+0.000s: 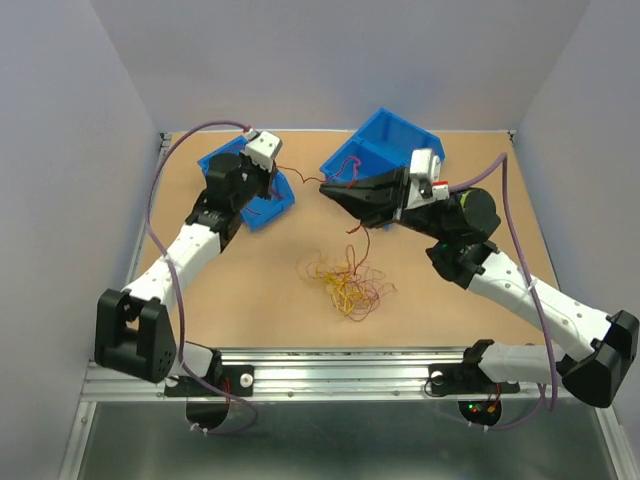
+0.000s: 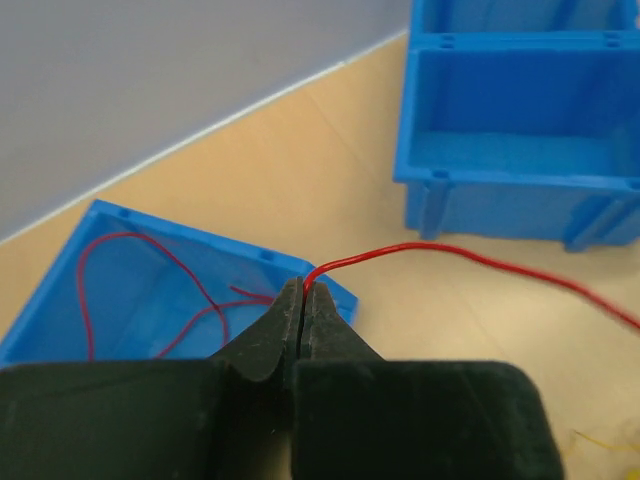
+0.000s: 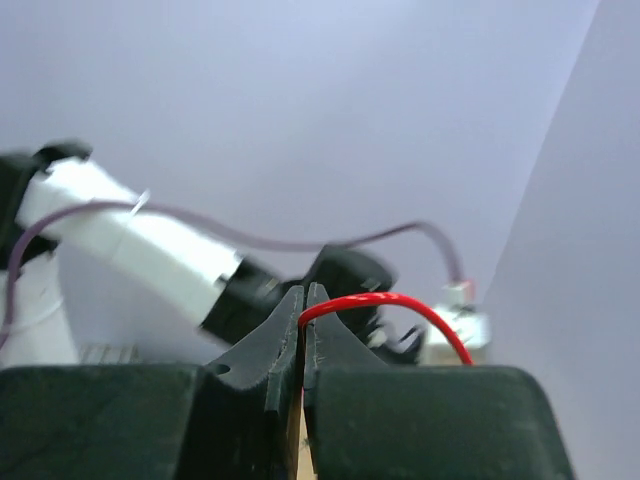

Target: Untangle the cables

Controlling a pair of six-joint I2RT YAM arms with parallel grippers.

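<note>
- The table [image 1: 450, 300] is a tan board with pale walls on the left, right and far sides.
- Both arms reach from the near edge toward the far half and lean in toward each other.
- Two blue bins sit at the far side. The larger bin [image 1: 385, 135] is right of centre and the flatter bin [image 1: 280, 203] is left of it, partly under the left arm.
- The cables [image 1: 345, 280] lie loose on the bare board at mid-table, nearer than both bins. They are hair-thin red, orange and yellow strands curled into overlapping loops. The heap spreads a little wider left to right than near to far and points no clear way.
- One red wire [image 1: 300, 176] is lifted out of the heap. It runs left to right across the gap between the bins, from one gripper to the other, with a slight sag.
- A thin red strand hangs from the right gripper's end down toward the heap.
- The left gripper [image 2: 303, 290] is pinched tight on the red wire at the flat bin's edge. More red loops lie inside that bin.
- The right gripper [image 3: 303, 295] is also clamped on the red wire, which arches out to the right of its tips.
</note>
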